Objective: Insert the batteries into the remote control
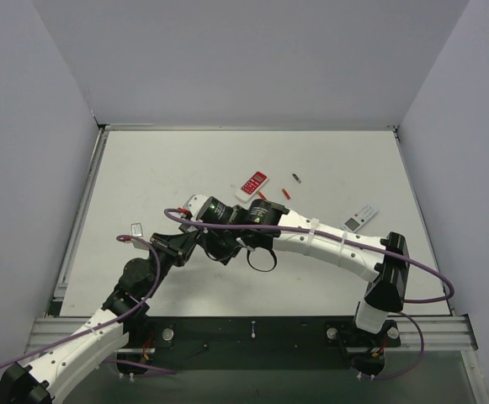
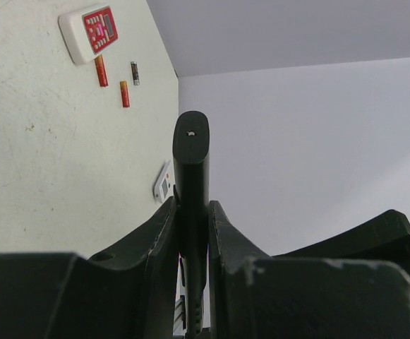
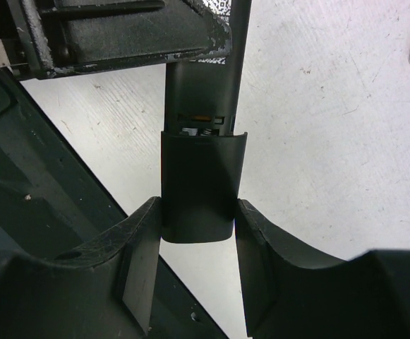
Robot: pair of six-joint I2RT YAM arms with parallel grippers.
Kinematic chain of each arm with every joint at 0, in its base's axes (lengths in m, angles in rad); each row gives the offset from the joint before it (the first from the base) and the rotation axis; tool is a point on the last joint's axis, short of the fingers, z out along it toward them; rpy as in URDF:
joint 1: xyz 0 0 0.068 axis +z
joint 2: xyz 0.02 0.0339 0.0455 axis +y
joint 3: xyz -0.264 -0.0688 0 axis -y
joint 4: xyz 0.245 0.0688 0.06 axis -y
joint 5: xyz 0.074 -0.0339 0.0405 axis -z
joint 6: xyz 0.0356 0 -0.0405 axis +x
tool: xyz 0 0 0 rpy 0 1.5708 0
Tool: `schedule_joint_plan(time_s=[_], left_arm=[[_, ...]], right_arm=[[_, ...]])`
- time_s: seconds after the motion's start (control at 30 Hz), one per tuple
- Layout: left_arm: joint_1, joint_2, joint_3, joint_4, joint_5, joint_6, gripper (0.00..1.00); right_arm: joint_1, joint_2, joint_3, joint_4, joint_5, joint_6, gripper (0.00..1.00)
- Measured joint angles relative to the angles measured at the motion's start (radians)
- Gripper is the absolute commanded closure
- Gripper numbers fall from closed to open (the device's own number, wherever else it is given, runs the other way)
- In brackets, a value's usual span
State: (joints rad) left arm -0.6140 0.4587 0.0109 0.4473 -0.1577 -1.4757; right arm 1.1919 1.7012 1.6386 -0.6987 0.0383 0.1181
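Left gripper [image 2: 192, 222] clamped on the remote control [image 2: 190, 159] at lower centre, apparently bracing it – right gripper [image 3: 199, 240] pinches its half-slid battery cover [image 3: 203, 183]. Loose batteries [image 2: 124, 93] lie just right of centre, towards the back, beside the red-and-white remote [image 2: 92, 32].

The left arm [image 1: 139, 278] and right arm [image 1: 328, 244] meet mid-table around the remote control [image 2: 190, 162], barring the near centre. Beyond lie the red-and-white remote [image 1: 253, 183] and batteries [image 1: 285, 193] (close together) — far-left tabletop [image 1: 160, 168] lies open.
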Motion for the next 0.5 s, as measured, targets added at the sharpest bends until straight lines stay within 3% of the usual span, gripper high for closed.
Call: schedule_joint_plan(time_s=[0.5], left_arm=[[-0.001, 0.003, 0.0, -0.014, -0.011, -0.002, 1.0]], right_arm=[[-0.002, 0.085, 0.045, -0.056, 0.006, 0.008, 0.69]])
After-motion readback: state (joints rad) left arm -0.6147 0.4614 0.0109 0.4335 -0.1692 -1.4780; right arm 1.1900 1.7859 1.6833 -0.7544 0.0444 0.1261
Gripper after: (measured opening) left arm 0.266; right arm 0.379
